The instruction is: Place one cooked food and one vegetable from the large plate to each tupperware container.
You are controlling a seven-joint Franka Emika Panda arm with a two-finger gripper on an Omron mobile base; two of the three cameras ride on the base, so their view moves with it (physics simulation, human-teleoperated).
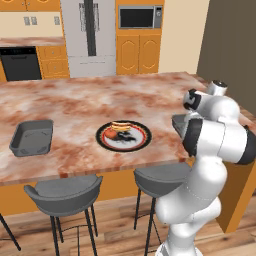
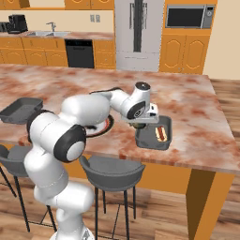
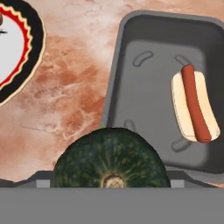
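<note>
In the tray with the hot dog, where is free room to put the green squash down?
The tray is bare across its left and middle, between its left wall and the hot dog. The right side is crowded. The squash hangs at its near-left rim.

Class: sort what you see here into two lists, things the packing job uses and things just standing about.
Job: large plate; near tupperware container holding a hot dog; far tupperware container; dark green squash in the tool.
Standing about: stools; microwave; fridge.
</note>
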